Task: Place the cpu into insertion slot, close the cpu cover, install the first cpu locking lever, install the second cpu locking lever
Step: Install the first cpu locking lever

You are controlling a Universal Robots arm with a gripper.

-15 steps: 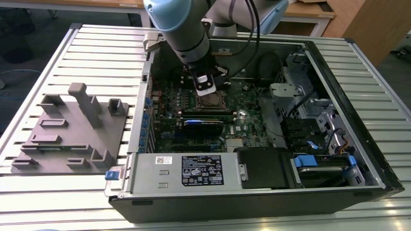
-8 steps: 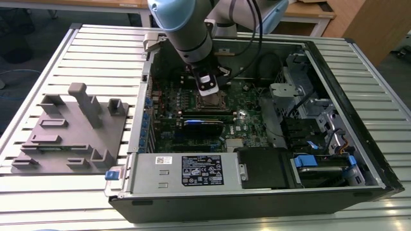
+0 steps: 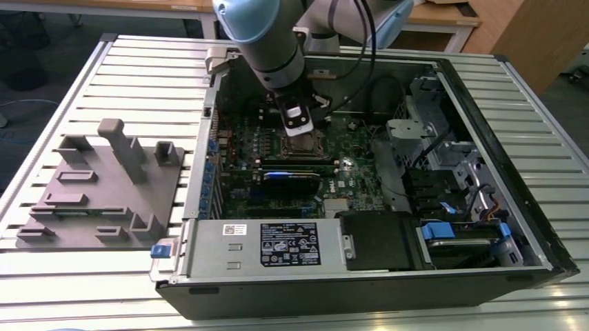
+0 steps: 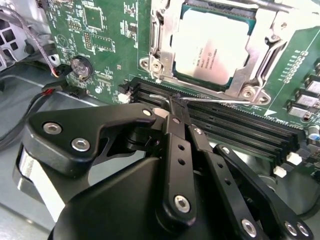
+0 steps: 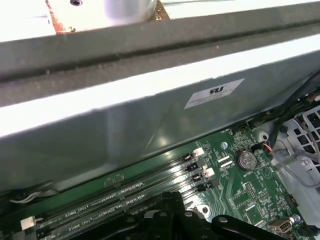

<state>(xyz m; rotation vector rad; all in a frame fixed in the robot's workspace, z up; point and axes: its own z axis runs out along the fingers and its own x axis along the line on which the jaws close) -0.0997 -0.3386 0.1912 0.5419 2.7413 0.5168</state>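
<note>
Arm (image 3: 272,55) angles down into the case (image 3: 368,293), pincer (image 4: 172,107) pinched tight on the wire locking lever (image 4: 220,102).

Gripper (image 3: 299,129) hung right over the insertion slot (image 3: 304,147) inside the open PC case (image 3: 368,293), grey fixture block (image 3: 101,189) beside the case.

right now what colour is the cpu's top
The cpu top is pale silver-grey metal, best seen in the second wrist view.
</note>
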